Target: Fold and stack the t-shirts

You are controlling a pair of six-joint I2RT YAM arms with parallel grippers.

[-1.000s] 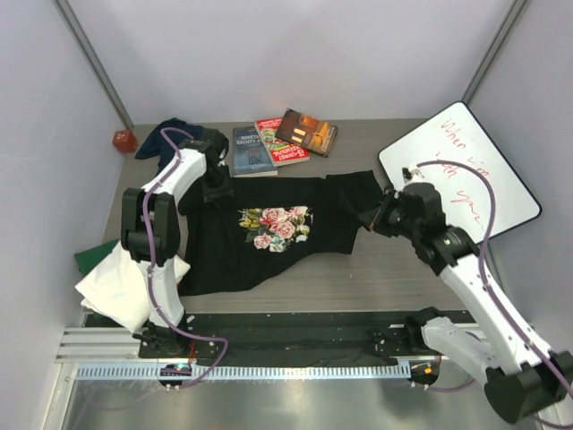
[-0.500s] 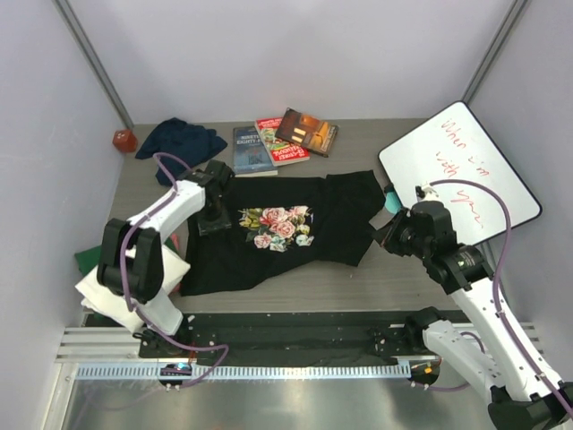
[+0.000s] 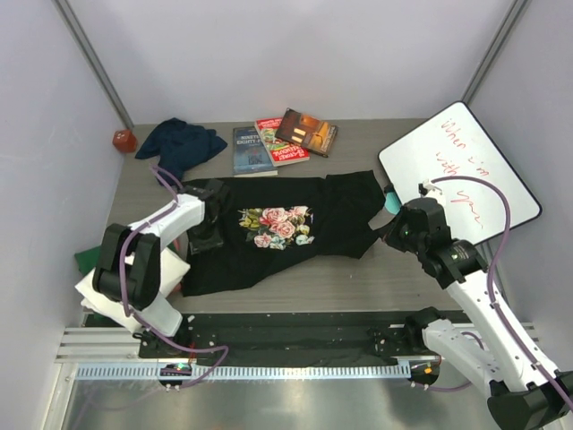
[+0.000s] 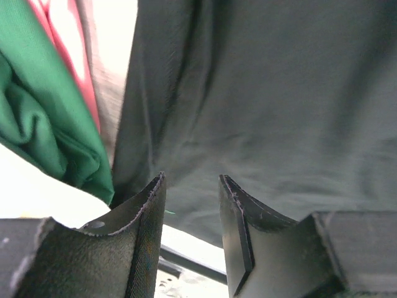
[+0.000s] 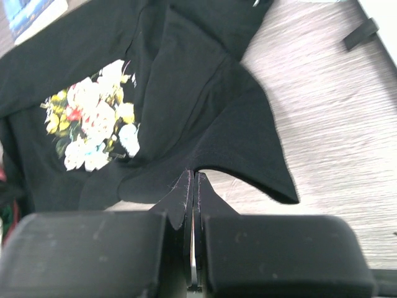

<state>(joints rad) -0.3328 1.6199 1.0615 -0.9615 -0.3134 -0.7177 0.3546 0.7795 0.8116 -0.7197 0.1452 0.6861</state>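
Presently, the black t-shirt (image 3: pixel 327 219), rose print up, lies spread across the centre of the worktop (image 3: pixel 358 279), with the navy t-shirt (image 3: pixel 182 141) crumpled at 11 o'clock and the folded white t-shirt (image 3: pixel 112 291) and green t-shirt (image 3: pixel 87 260) together at 8 o'clock. The left fingers (image 4: pixel 146 208), parted with nothing between them, hang over the black shirt's 9 o'clock side; the right fingers (image 5: pixel 183 194) are pressed together on its sleeve hem at 3 o'clock. Books (image 3: pixel 282 139) lie at 12 o'clock, a whiteboard (image 3: pixel 457 166) at 2 o'clock.
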